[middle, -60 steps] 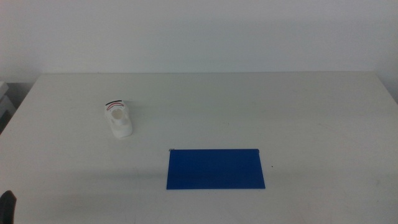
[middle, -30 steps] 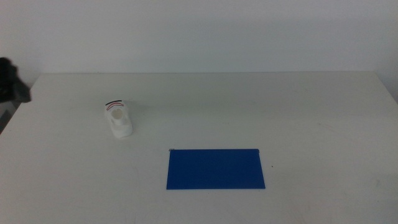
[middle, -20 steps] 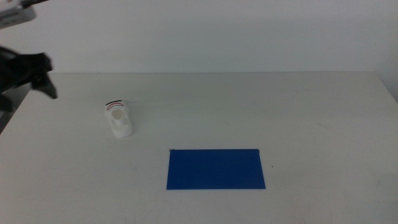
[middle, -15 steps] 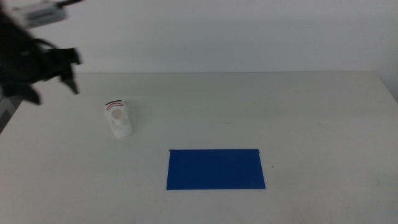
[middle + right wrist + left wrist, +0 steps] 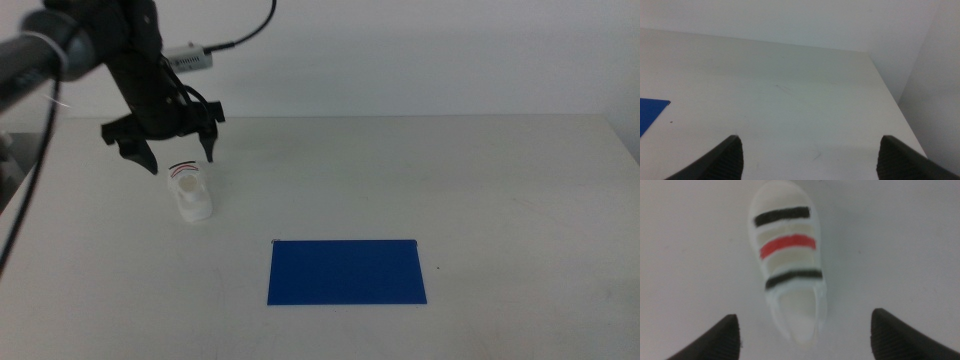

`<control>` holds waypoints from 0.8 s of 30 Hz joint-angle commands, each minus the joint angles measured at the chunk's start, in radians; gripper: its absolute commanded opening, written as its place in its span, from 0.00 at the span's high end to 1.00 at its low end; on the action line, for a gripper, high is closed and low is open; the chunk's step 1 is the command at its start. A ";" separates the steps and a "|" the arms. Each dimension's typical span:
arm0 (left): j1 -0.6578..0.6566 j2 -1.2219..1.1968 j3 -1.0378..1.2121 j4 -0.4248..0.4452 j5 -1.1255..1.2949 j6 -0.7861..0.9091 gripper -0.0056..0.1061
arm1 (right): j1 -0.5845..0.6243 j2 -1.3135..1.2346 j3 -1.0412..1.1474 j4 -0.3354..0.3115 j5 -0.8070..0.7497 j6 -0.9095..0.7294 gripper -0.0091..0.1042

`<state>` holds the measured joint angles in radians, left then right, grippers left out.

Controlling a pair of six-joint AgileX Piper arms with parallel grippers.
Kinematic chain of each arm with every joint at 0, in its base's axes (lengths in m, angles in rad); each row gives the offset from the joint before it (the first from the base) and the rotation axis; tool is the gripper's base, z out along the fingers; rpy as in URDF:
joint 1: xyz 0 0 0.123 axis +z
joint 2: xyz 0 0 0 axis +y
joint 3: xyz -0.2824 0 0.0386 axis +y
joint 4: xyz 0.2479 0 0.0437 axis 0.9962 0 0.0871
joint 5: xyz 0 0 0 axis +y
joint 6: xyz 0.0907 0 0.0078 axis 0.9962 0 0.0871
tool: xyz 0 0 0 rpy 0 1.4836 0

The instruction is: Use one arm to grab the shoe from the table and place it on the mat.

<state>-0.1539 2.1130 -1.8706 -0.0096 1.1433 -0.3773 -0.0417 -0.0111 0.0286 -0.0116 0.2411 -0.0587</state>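
The white shoe (image 5: pixel 190 191) with black and red straps stands on the white table (image 5: pixel 480 180) at the left. My left arm reaches in from the upper left, and its gripper (image 5: pixel 180 152) hangs open just above the shoe's far end. In the left wrist view the shoe (image 5: pixel 788 265) lies between and beyond the two wide-apart jaws of that gripper (image 5: pixel 805 336). The dark blue mat (image 5: pixel 346 271) lies flat near the table's front middle. My right gripper (image 5: pixel 810 155) is open over bare table at the right, out of the middle view.
A black cable (image 5: pixel 245 35) trails from the left arm against the white wall. The right wrist view shows the table's right edge (image 5: pixel 890 95) and a corner of the mat (image 5: pixel 650 114).
My left arm has swung in from the far left edge and up over the table, and its open gripper now hangs above the shoe. Shoe and mat have not moved.
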 commanded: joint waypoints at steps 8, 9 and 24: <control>-0.004 0.071 -0.118 -0.013 -0.016 -0.068 0.11 | -0.002 0.004 0.005 -0.008 -0.073 -0.010 0.23; -0.004 0.078 -0.118 -0.013 -0.020 -0.077 0.11 | -0.002 0.004 0.005 -0.008 -0.073 -0.010 0.23; 0.042 0.132 -0.118 -0.015 -0.022 -0.123 0.27 | -0.002 0.004 0.005 -0.008 -0.073 -0.010 0.23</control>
<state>-0.1269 2.3128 -1.9569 -0.0149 1.1319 -0.4853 -0.0417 -0.0111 0.0286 -0.0116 0.2411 -0.0587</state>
